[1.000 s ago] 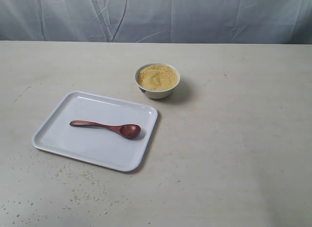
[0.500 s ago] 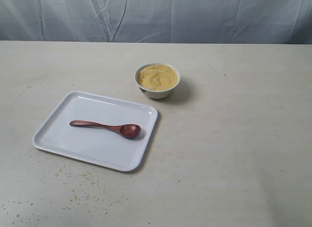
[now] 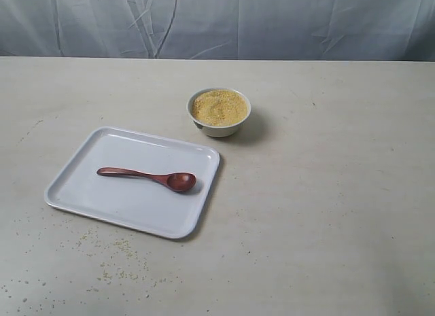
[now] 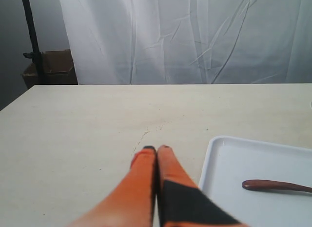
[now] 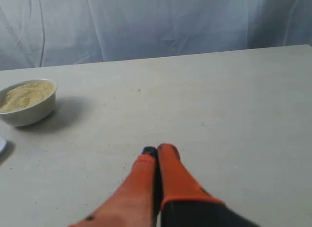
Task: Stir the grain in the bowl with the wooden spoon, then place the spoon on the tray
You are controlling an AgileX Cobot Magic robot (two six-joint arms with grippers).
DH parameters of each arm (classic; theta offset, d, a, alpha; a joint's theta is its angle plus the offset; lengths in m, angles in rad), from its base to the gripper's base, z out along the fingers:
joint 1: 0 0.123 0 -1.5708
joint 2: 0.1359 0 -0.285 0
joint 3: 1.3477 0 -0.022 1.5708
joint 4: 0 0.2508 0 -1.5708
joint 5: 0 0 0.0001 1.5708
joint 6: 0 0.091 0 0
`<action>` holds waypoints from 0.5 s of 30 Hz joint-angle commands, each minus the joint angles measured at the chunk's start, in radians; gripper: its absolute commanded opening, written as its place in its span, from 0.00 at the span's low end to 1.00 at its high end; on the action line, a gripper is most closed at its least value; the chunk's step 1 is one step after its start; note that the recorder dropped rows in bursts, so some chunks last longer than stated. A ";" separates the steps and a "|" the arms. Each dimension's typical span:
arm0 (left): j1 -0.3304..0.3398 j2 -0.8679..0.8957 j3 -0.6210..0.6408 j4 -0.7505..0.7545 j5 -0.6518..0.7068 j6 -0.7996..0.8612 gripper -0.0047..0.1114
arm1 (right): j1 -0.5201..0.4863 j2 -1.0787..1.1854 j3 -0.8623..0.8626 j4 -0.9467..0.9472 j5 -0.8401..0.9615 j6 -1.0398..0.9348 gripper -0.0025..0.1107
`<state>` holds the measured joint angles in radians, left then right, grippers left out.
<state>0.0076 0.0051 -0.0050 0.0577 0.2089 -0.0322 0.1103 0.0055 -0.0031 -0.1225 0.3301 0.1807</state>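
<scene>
Matls: wooden spoon [image 3: 146,177] = dark red-brown wood, glossy, smooth. tray [image 3: 81,187] = white plastic, smooth w/ soft sheen. bowl [image 3: 221,130] = silvery metal, smooth. grain [image 3: 219,107] = fine yellow-tan granules, dry, matt. table [image 3: 326,194] = pale, matt, faintly streaked, w/ loose granules near tray. backdrop [image 3: 272,24] = white cloth, wrinkled. left pincer [image 4: 156,149] & right pincer [image 5: 157,150] = orange, matt, plastic-looking, black patches.
</scene>
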 commanded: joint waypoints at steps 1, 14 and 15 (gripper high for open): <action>0.001 -0.005 0.005 0.009 -0.008 -0.001 0.04 | -0.040 -0.005 0.003 0.000 -0.012 0.002 0.02; 0.001 -0.005 0.005 0.009 -0.008 -0.001 0.04 | -0.040 -0.005 0.003 0.000 -0.022 0.002 0.02; 0.001 -0.005 0.005 0.009 -0.008 -0.001 0.04 | -0.040 -0.005 0.003 0.000 -0.024 0.002 0.02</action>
<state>0.0076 0.0051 -0.0050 0.0577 0.2089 -0.0322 0.0750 0.0055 -0.0031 -0.1225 0.3257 0.1829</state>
